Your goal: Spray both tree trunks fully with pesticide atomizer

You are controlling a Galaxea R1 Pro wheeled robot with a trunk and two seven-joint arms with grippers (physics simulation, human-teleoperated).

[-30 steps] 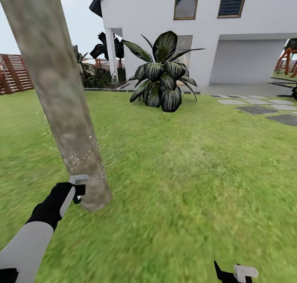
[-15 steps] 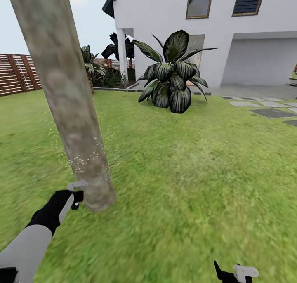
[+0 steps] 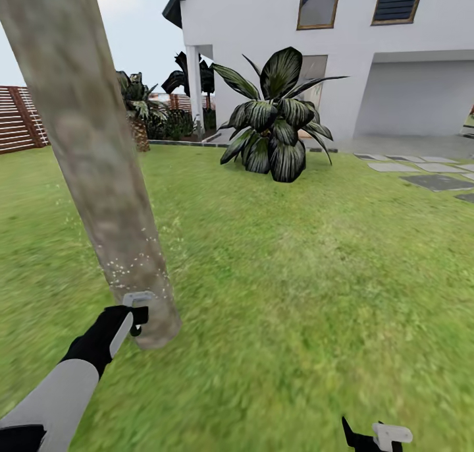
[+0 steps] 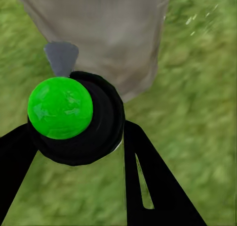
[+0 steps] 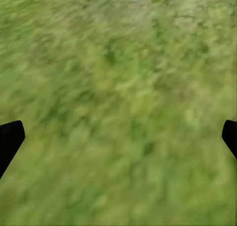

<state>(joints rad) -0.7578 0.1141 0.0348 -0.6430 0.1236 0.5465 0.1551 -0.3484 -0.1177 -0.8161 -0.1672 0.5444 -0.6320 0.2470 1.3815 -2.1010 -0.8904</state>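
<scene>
Left gripper: clenched on the black round atomizer with a green cap, near the foot of the thick mottled grey-brown trunk.
Right gripper: spread wide above grass, grasping nothing.
Done: whitish mist specks dot the lower trunk.
Left: the upper trunk looks bare; likely a second tree waits.

A broad-leaved dark plant stands on the lawn before the white house's wall. Two framed windows sit high on that wall. Smaller dark plants line the bed beside the porch post.
</scene>
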